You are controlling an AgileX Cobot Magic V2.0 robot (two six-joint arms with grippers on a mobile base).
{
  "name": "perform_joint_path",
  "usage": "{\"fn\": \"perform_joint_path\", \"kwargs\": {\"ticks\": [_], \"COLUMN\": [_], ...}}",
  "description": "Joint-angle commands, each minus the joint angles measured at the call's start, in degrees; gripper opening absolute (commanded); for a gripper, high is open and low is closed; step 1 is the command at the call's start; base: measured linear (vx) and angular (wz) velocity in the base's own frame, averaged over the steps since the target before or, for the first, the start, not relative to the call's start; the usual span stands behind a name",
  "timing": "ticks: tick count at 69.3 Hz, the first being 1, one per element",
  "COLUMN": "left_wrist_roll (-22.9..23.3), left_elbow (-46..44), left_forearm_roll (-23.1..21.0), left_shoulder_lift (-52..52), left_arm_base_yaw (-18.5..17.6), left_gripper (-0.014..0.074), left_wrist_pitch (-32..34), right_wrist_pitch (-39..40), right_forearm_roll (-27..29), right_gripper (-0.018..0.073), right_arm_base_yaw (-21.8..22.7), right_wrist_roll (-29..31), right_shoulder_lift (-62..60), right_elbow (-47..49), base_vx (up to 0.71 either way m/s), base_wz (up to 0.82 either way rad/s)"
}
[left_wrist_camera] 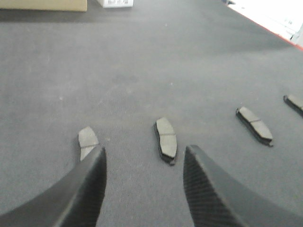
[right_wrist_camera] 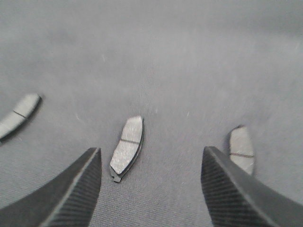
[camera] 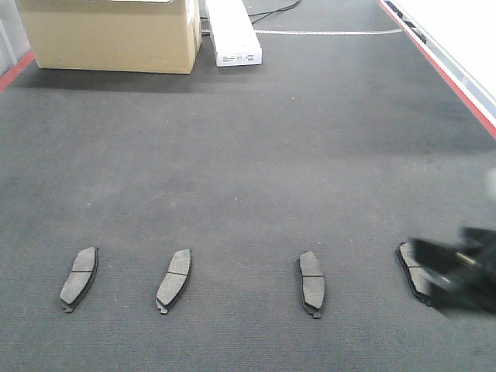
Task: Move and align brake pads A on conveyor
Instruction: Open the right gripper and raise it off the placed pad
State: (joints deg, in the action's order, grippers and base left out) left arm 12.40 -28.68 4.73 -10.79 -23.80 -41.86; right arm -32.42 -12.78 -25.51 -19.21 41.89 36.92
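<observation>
Four brake pads lie in a row across the near part of the conveyor [camera: 248, 178], all well short of the cardboard box [camera: 108, 35] at the belt's far end. Counting from the box's side of the front view: the first pad [camera: 79, 277], the second pad [camera: 173, 279], the third pad [camera: 312, 283] and the fourth pad [camera: 412, 267], each apart from its neighbours.

The right gripper [camera: 465, 275] shows in the front view only as a blurred dark mass at the frame's edge, overlapping the fourth pad's outer side; whether it touches the pad cannot be told there. The right wrist view shows its jaws spread wide and empty: one pad [right_wrist_camera: 127, 145] lies between the two fingers and beyond their tips, another pad [right_wrist_camera: 241, 150] sits just past the tip of one finger [right_wrist_camera: 236, 194], and a third [right_wrist_camera: 18, 116] lies off to the side.

The left gripper [left_wrist_camera: 144, 156] does not appear in the front view. Its own camera shows the jaws released, holding nothing, with one pad [left_wrist_camera: 166, 139] in the gap ahead and another [left_wrist_camera: 87, 142] partly hidden behind a fingertip [left_wrist_camera: 92, 175].

The pads are flat, dark grey crescents, each with a groove across the middle and a small tab at the near end. A white box [camera: 232, 31] lies just beside the cardboard box.
</observation>
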Motion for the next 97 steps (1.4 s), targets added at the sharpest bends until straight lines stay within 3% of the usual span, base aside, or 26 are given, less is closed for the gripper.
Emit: {"fn": "perform_joint_path", "kwargs": {"ticks": [1, 19, 31, 37, 44, 49, 97], "left_wrist_roll": [0.49, 0.49, 0.49, 0.45, 0.45, 0.45, 0.53], "left_elbow": [-1.2, -1.2, -1.2, -1.2, -1.2, -1.2, -1.2], "left_forearm_roll": [0.08, 0.08, 0.08, 0.08, 0.08, 0.08, 0.06], "left_shoulder_lift": [-0.77, -0.77, -0.77, -0.77, -0.77, -0.77, -0.77], "left_arm_base_yaw": [-0.02, -0.02, -0.02, -0.02, -0.02, -0.02, -0.02], "left_gripper": [0.0354, 0.0354, 0.0305, 0.0191, -0.0006, -0.0008, -0.0007], "left_wrist_pitch": [6.58, 8.31, 8.07, 7.51, 7.61, 7.79, 7.66], "right_wrist_pitch": [4.57, 6.37, 10.44, 11.91, 12.48, 12.54, 12.3], "right_forearm_roll": [-1.17, -0.89, 0.05, 0.1, 0.1, 0.38, 0.43], "right_gripper": [0.045, 0.045, 0.042, 0.0323, 0.0107, -0.0019, -0.0011], "right_arm_base_yaw": [0.21, 0.21, 0.21, 0.21, 0.21, 0.21, 0.21], "right_wrist_roll": [1.36, 6.47, 6.52, 6.52, 6.52, 6.47, 6.36], "right_shoulder_lift": [-8.81, -29.14, -32.11, -32.11, -32.11, -32.11, -32.11], "right_elbow": [-1.71, -11.08, -15.5, -15.69, -15.69, -15.9, -15.9], "base_vx": [0.0, 0.0, 0.0, 0.0, 0.0, 0.0, 0.0], "base_wz": [0.0, 0.0, 0.0, 0.0, 0.0, 0.0, 0.0]}}
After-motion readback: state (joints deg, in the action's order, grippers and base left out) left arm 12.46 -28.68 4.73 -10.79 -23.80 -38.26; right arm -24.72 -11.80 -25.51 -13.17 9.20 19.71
